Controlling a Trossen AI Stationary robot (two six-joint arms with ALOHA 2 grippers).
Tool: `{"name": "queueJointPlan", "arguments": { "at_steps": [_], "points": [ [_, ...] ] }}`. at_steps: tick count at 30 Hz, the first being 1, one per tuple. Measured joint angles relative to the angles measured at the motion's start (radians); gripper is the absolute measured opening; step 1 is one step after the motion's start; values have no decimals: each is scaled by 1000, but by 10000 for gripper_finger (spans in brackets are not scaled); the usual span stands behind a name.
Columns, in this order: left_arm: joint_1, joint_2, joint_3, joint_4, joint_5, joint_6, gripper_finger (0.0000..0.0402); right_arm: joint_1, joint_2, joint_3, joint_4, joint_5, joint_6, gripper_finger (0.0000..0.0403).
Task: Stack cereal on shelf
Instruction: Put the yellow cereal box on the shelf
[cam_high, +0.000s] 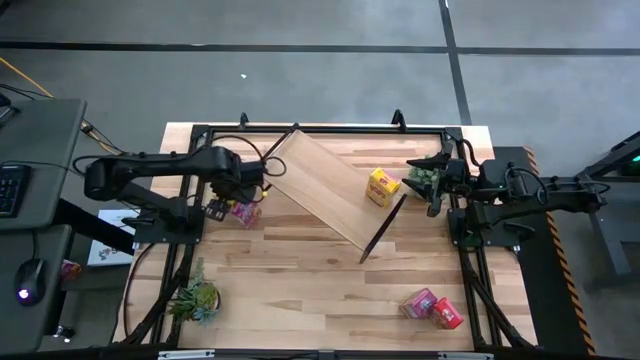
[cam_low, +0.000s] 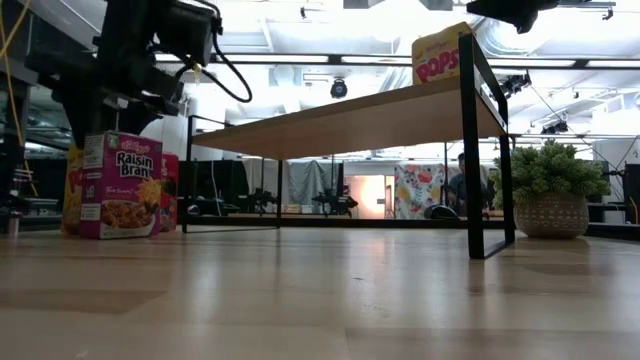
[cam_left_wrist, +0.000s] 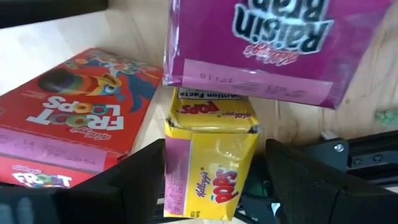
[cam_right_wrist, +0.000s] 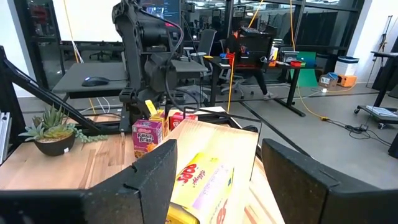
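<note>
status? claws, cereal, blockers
Left claw open around yellow Pops box. Right claw open over Pops box on shelf. No blockers.

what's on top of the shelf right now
One yellow Pops cereal box lies on the shelf near its right end, close to the right end effector. The rest of the board shows bare from above. The other boxes sit on the table.
</note>
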Motion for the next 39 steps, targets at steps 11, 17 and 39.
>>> {"name": "queueJointPlan", "arguments": {
  "at_steps": [11,17,39],
  "points": [
    [0,55,0,-2,-18,1,264,0,0,0,0,0,0,227],
    [0,55,0,-2,-20,17,238,0,0,0,0,0,0,227],
    [0,55,81,-167,-35,-83,138,0,0,0,0,0,0,227]
  ]
}}
